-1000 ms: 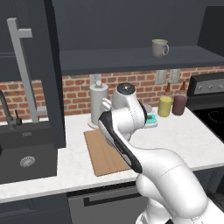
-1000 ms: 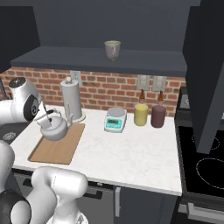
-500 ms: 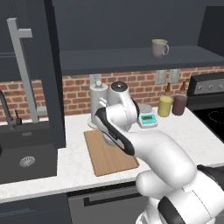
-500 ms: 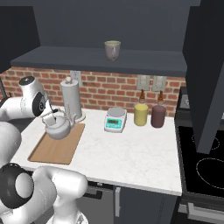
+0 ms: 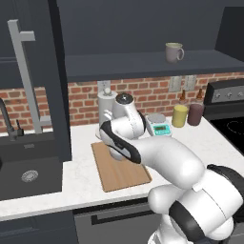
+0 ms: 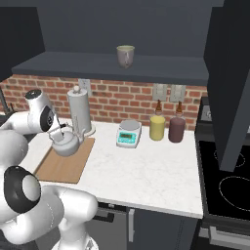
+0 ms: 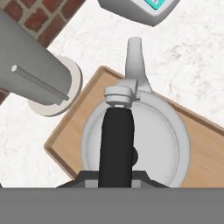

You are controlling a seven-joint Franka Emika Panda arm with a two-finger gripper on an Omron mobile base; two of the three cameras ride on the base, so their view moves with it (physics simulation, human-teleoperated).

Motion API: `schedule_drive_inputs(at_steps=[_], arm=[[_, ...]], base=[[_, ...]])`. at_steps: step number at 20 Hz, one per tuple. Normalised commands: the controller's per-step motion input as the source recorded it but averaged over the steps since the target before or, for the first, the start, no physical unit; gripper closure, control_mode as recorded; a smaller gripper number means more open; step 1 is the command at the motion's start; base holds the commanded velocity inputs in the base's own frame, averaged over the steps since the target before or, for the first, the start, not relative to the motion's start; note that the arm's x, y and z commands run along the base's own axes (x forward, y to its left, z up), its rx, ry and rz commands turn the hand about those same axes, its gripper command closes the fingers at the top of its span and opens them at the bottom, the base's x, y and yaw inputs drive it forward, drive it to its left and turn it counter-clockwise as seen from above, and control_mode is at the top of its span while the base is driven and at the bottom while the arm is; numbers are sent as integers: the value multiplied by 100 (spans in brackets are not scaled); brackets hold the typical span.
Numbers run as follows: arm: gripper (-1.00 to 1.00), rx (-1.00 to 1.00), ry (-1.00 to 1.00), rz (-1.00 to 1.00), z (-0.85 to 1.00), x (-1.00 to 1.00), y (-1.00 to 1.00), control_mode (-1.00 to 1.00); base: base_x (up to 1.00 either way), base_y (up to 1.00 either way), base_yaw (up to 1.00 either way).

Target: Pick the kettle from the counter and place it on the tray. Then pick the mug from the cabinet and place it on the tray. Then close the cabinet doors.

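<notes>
Red brick backs the white speckled stone counter (image 5: 81, 181) in the left base view, where the flat light-brown wooden tray (image 5: 121, 172) lies beside the dark inset sink (image 5: 28, 174); the white arm bends low over the tray's far end and covers what is held there, with a tall grey paper-towel holder (image 5: 106, 106) rising just behind it. High on the dark cabinet shelf (image 5: 143, 63) sits the small grey-beige mug (image 5: 174, 52), and a tall navy cabinet door (image 5: 35, 81) with its long silver bar handle hangs open at the left. Over to the right base view: the squat silver-grey kettle (image 6: 65, 145) is held just above the tray's far end, the gripper (image 6: 57, 130) right at its dark arched handle, and along the wall stand a small white digital scale (image 6: 129, 133), a yellow jar (image 6: 157, 128) and a dark-red jar (image 6: 176, 130). Down the hand view now: the dark handle runs straight up between the fingertips, the pincer clamped on it, the kettle's round body above the tray, its spout pointing towards the scale, the towel holder's base just off the tray's corner.
</notes>
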Motion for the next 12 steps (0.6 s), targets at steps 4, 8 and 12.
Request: schedule_drive_inputs(at_steps=[4,8,12], arm=[[100,0,0,0,-11,27,2,-100],[100,0,0,0,-13,27,0,-100],[100,0,0,0,-14,29,3,-100]], base=[[0,0,0],[0,0,0],[0,0,0]])
